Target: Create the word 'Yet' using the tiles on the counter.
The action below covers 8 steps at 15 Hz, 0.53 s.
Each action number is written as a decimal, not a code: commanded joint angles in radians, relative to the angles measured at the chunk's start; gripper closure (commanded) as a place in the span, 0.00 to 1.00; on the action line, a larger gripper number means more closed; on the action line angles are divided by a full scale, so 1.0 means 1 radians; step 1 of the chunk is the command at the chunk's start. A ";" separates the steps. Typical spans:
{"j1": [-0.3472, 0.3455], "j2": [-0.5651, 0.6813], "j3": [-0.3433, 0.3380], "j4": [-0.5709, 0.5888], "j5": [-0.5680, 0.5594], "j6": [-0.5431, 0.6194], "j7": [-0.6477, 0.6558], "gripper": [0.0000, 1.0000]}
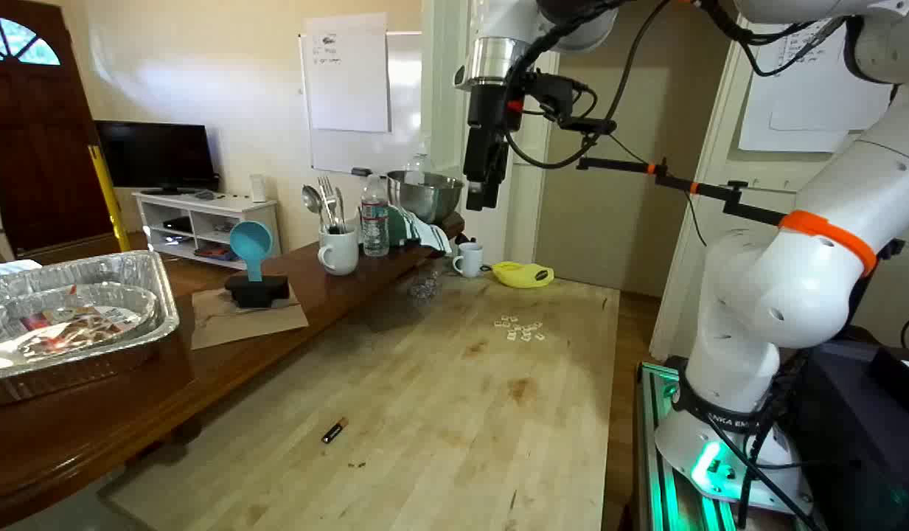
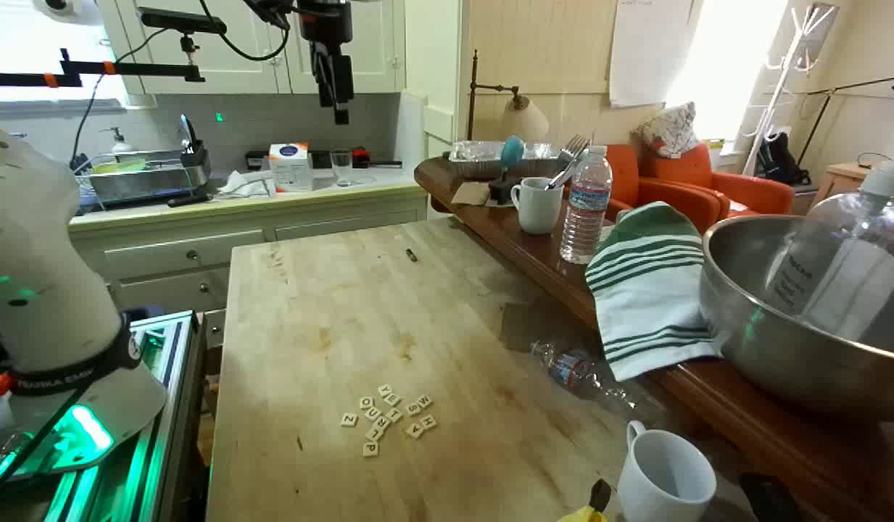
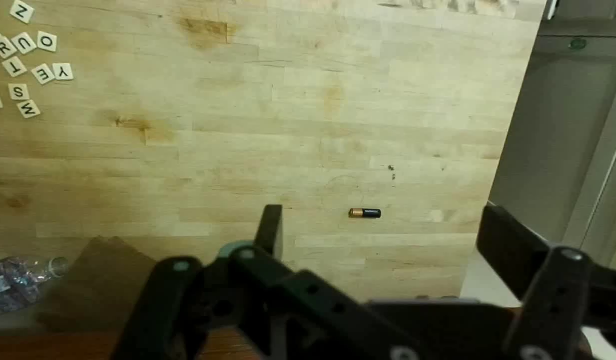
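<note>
Holds the jaws spread wide, high above the pale wooden table (image 3: 288,125); looks down, in the wrist view, on a battery (image 3: 364,213) well apart from the letter tiles (image 3: 24,43). Shows these loosely clustered on the table; shows Y (image 3: 63,71) right beside E (image 3: 43,73), with T (image 3: 14,66) near.
</note>
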 commanded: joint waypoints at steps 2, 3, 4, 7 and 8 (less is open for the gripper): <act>-0.011 0.000 0.008 0.002 0.004 -0.003 -0.004 0.00; -0.011 0.001 0.008 0.002 0.004 -0.003 -0.004 0.00; -0.011 0.001 0.008 0.002 0.004 -0.003 -0.004 0.00; -0.023 -0.003 0.006 -0.013 -0.014 -0.004 0.005 0.00; -0.039 -0.013 -0.003 -0.037 -0.034 -0.001 0.003 0.00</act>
